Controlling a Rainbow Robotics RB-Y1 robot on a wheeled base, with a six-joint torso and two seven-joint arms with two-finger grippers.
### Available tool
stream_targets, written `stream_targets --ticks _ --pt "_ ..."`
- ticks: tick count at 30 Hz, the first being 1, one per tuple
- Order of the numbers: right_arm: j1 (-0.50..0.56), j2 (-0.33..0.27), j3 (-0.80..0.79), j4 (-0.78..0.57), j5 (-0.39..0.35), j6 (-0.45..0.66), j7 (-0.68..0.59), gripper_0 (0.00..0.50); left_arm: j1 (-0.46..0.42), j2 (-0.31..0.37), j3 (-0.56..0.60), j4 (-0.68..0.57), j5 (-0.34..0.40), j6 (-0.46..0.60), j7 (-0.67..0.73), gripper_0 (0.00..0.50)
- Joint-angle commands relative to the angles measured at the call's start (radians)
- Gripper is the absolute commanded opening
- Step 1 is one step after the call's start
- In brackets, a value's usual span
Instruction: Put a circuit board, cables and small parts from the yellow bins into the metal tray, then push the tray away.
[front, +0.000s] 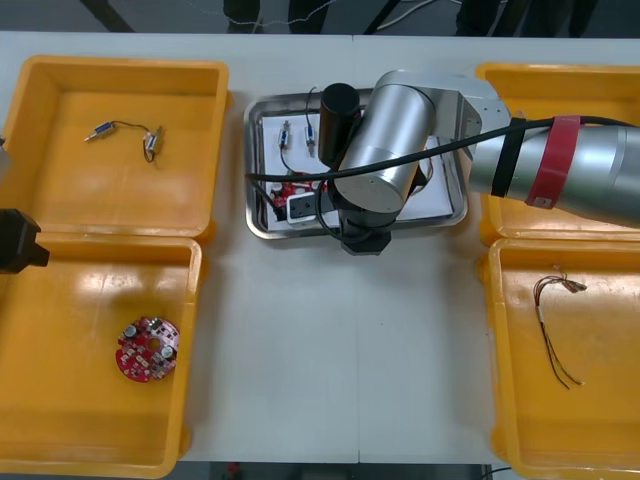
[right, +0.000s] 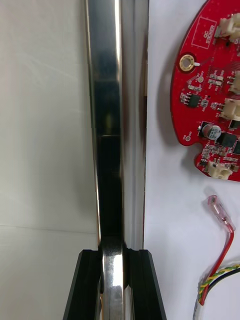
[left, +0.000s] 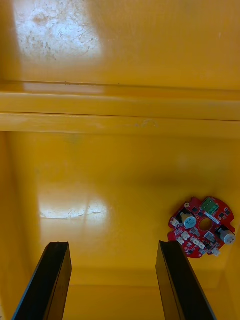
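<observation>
bins: yellow | metal tray: shiny rim, white inside | circuit board: red (one green block) | cable: red-and-yellow | arm band: red

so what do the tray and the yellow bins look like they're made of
The metal tray looks like polished steel: its rim mirrors like chrome between the right gripper's fingers. The yellow bin is probably moulded plastic, smooth and glossy, with soft glare patches and scuffs, under the open left gripper.

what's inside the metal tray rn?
In the metal tray: a red circuit board, a red and yellow cable, small metal parts. The right arm covers its middle, so more may lie there. The right gripper is shut on its rim.
</observation>
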Motion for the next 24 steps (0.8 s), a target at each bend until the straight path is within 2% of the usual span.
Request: stream_targets --ticks 1,11,24 --pt "-0.081 0.029 -0.035 0.047 -0.009 -0.012 0.036 0.0 0.014 -0.008 0.033 -0.028 -0.006 -0.003 -0.07 0.5" --pt "-0.11 0.075 -0.067 0.148 -0.013 -0.026 0.067 0.0 0.014 -0.008 0.033 -0.028 -0.006 -0.003 -0.07 0.5" --pt "-0.136 0.094 -0.069 0.246 -0.03 -0.099 0.119 0.0 0.014 -0.008 0.033 -0.028 -0.006 -0.003 -0.07 0.5"
